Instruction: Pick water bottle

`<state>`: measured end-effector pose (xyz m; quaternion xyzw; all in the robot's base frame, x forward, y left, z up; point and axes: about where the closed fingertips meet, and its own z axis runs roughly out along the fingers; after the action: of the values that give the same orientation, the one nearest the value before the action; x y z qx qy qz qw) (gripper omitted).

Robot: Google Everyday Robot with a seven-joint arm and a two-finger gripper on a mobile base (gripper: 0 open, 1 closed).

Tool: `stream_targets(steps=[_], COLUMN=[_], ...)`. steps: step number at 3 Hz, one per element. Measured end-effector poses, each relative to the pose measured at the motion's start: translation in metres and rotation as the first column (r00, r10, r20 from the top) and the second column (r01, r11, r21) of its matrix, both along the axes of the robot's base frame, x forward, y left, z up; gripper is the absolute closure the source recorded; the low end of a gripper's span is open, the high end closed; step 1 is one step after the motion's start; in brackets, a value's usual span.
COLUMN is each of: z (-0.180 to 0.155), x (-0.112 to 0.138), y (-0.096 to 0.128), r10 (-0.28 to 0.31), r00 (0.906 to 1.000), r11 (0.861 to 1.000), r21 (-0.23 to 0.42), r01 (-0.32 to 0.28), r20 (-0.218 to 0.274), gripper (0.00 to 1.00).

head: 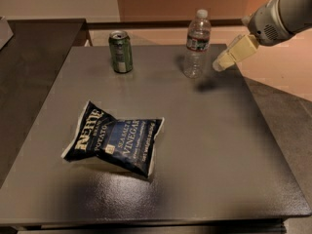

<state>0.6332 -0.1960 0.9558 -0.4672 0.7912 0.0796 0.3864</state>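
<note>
The water bottle [197, 44] stands upright near the far edge of the grey table [214, 145], right of centre. It is clear and ribbed, with a white cap and a dark label band. My gripper [219, 64] comes in from the upper right on a white arm and hangs just to the right of the bottle, at about its mid height, not touching it. Its cream-coloured fingers point down and left toward the bottle.
A green drink can [120, 51] stands at the far left of the table. A dark blue chip bag [113, 143] lies flat in the middle-left. A darker counter [34, 57] adjoins the table on the left.
</note>
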Motion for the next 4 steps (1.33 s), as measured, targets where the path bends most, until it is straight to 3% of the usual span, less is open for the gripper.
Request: stream_targets(steps=[2,4], z=[-0.017,-0.030], x=[0.052,0.067], y=[0.017,0.051], r10=[-0.009,0.055], r00=[0.9989,0.9940], r11=[0.989,0.965], r21=[0.144,0.260], r01=[0.016,-0.028], r20=[-0.045,-0.094], gripper=[0.00,0.00])
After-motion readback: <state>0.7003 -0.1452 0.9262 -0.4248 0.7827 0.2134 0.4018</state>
